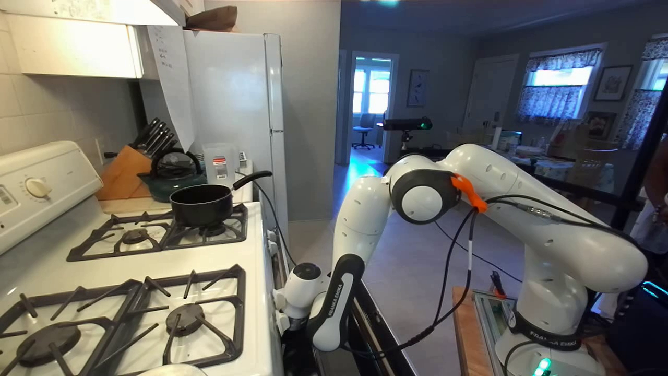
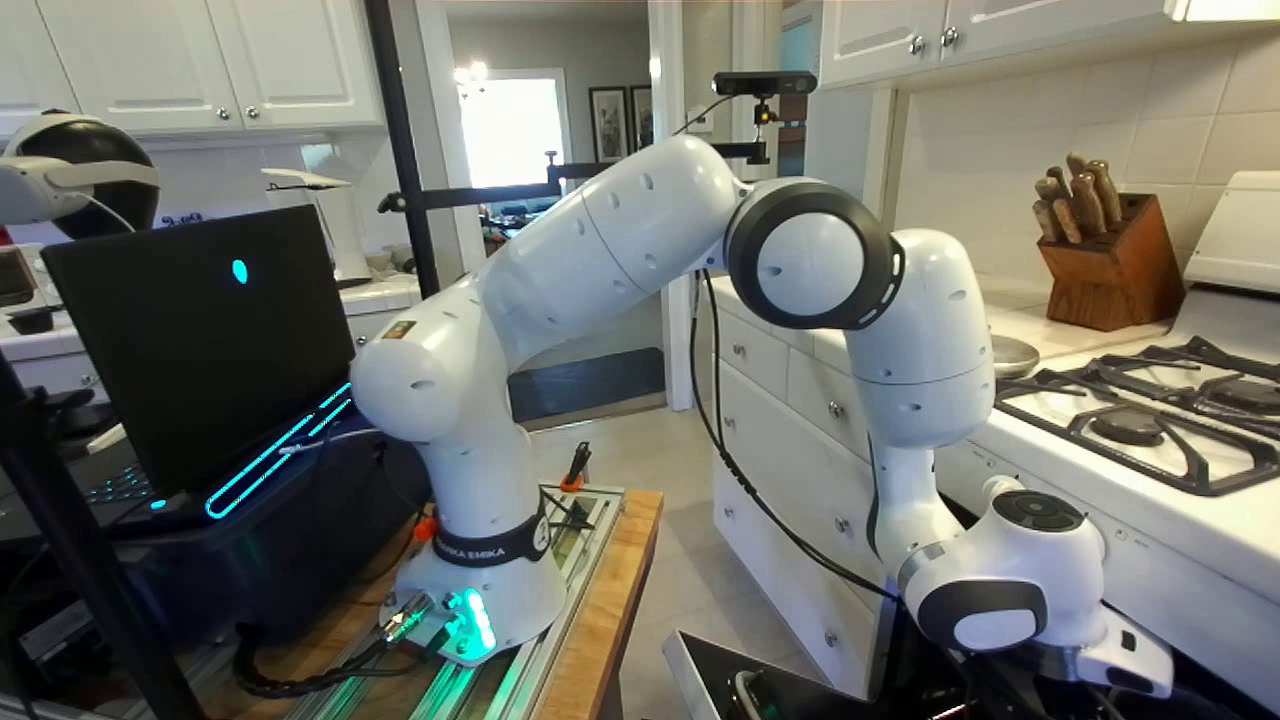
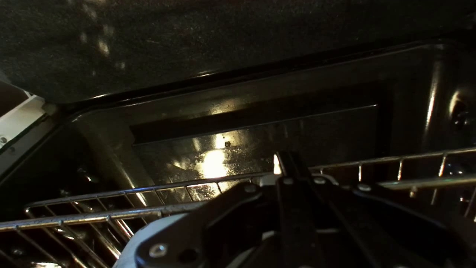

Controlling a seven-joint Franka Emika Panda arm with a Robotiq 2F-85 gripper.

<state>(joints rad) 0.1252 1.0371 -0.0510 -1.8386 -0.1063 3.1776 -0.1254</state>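
Closed tool (image 3: 292,159) near wire rack edge (image 3: 108,215), room beyond inside dark oven (image 3: 319,136)

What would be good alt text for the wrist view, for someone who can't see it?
A black Robotiq gripper, its jaws shut, points into a dark, glossy oven. A wire rack crosses the picture behind it, and a pale object with a curved edge sits mostly hidden behind the gripper, too covered to identify.
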